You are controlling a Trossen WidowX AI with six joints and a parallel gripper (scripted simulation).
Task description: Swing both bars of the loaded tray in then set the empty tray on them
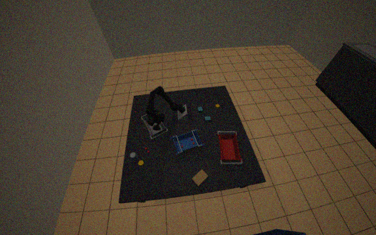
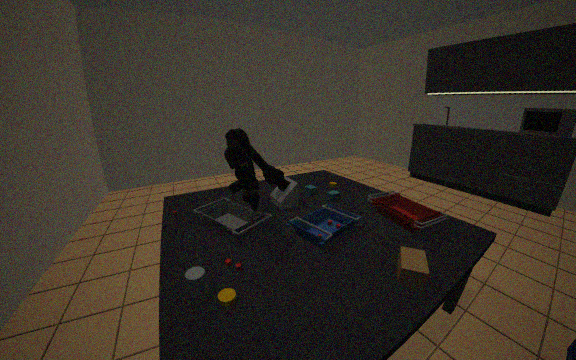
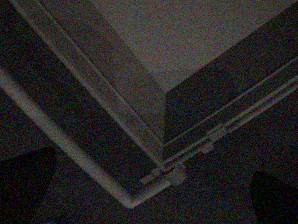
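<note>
With gripper (image 1: 156,126) (image 2: 254,204) (image 3: 156,171) fingers apart and empty, lower straight astride one grey tray (image 1: 152,131) (image 2: 230,221) (image 3: 200,40) wall at left, avoiding corner and bar; grip firmly, lift level.

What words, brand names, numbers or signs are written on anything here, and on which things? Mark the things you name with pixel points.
None that I can read. No lettering shows on the blue tray (image 1: 188,142) (image 2: 335,223), the red tray (image 1: 229,147) (image 2: 405,210) or the tan block (image 1: 200,177) (image 2: 414,261). The dark arm (image 1: 152,102) (image 2: 242,160) is too dim to tell.
</note>
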